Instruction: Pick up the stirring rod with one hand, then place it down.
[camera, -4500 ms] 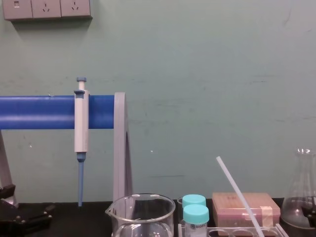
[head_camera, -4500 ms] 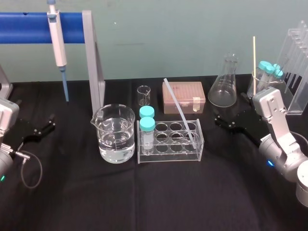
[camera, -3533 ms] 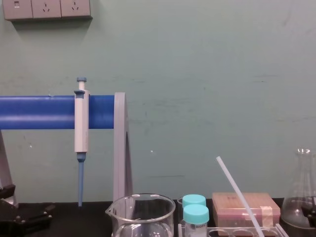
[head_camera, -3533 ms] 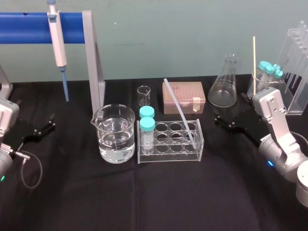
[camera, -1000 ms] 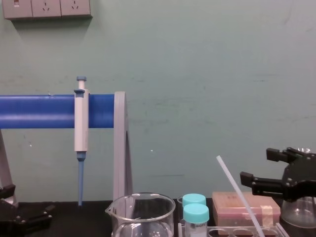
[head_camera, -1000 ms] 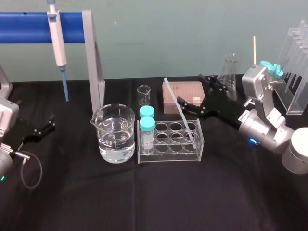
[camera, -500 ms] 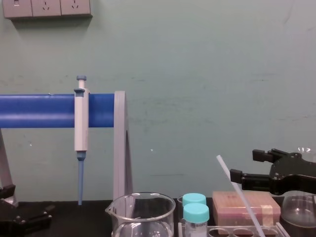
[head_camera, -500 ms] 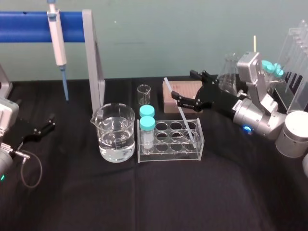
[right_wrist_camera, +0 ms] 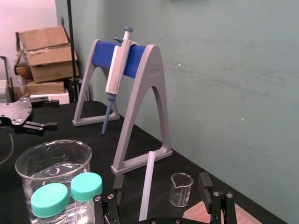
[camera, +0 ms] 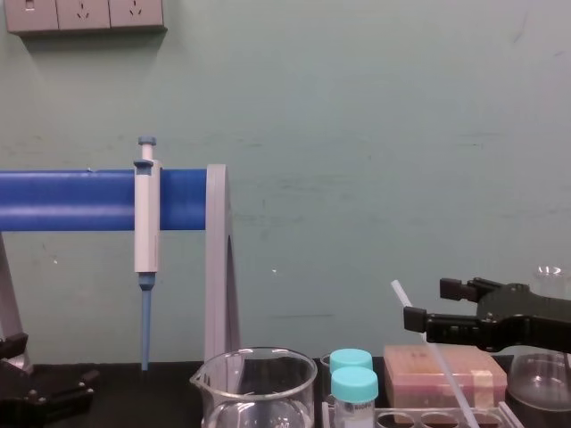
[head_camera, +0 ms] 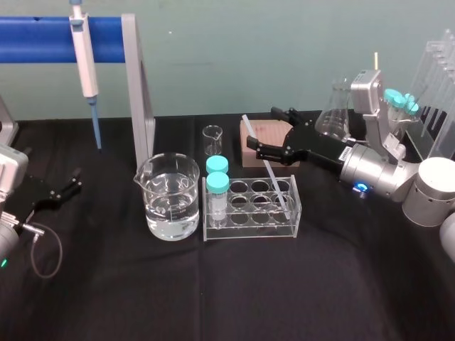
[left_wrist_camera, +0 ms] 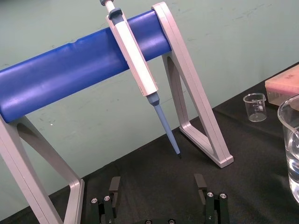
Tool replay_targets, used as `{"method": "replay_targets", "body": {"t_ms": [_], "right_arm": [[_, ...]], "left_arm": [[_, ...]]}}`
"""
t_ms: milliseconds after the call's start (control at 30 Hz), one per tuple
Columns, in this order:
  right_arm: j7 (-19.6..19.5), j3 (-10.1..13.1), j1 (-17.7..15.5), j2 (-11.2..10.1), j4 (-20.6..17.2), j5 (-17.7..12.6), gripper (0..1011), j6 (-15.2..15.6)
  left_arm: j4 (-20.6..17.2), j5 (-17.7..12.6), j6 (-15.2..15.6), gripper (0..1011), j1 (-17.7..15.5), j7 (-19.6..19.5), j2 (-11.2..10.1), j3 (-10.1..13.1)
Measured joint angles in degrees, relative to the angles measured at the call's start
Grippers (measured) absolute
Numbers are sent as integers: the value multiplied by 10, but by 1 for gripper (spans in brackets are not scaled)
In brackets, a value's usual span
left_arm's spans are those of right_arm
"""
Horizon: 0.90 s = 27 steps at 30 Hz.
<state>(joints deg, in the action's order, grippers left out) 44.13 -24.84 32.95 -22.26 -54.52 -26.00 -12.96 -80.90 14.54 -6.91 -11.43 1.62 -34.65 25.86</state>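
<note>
Stirring rod [head_camera: 273, 179] stands tilted in the clear rack [head_camera: 249, 229]. Its low end sits in a hole on the rack's right side and its top sticks up in the air. The right hand [head_camera: 261, 131] is beside the top part, spread wide with the rod between its fingers [right_wrist_camera: 204, 183], not touching. The left hand [head_camera: 72, 181] rests far off on the table [head_camera: 213, 298], spread wide too.

Laboratory bench. Black tabletop [head_camera: 213, 291] carries: part-filled beaker [head_camera: 169, 199]; clear tube rack [head_camera: 249, 231] with 2 teal-capped vials [head_camera: 217, 185]; conical flask [head_camera: 334, 110] at 1 o'clock of the rack; pipette [head_camera: 83, 60] hung on blue stand [head_camera: 43, 32] at 10 o'clock.
</note>
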Motion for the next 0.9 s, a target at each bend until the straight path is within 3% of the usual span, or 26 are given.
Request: {"method": "replay_targets", "body": {"t_ms": [367,900], "right_arm": [[23,-9,5,3,10,-8,1003,19],[17,-16,4,1,8,-5,1003,31]], "left_arm": [[0,0,0,1000,0,0,0,0],[0,0,0,1000,0,0,0,0]]}}
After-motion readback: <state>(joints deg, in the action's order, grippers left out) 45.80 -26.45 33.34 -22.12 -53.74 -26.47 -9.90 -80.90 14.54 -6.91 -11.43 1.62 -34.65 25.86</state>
